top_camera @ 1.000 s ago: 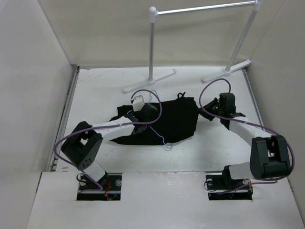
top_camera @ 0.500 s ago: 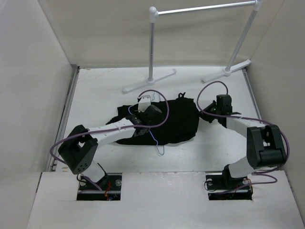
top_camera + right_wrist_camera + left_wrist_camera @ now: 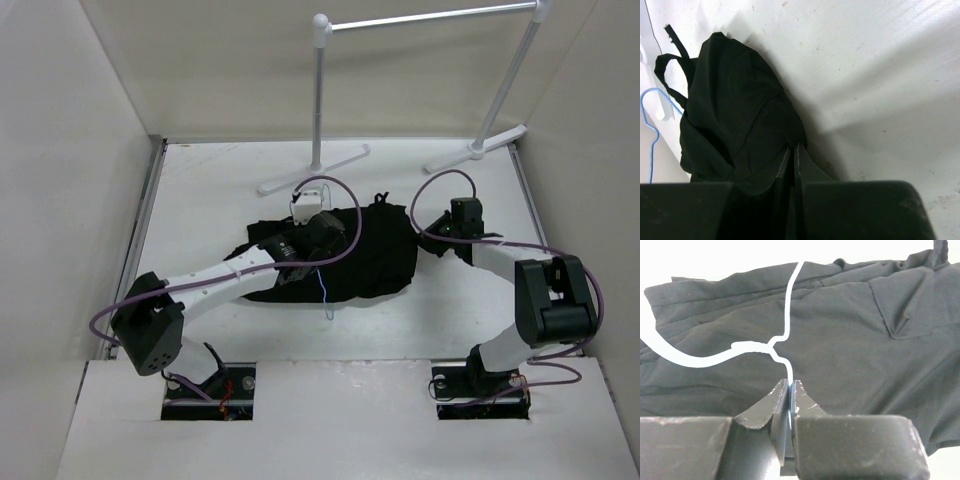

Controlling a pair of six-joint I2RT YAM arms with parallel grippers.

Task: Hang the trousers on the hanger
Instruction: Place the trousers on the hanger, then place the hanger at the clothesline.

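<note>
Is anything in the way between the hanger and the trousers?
No, nothing visible. The hanger is right over the trousers, pinched in the left gripper. The right gripper pinches the trousers' edge.

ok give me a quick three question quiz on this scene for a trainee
1. True or false: the left fingers are shut on the hanger.
2. Where do the trousers lie? A in a basket, B on the table, C draped over a chair.
3. Short answer: which arm's fingers meet the trousers' edge nearest the right wall?

Key
1. True
2. B
3. The right fingers
</note>
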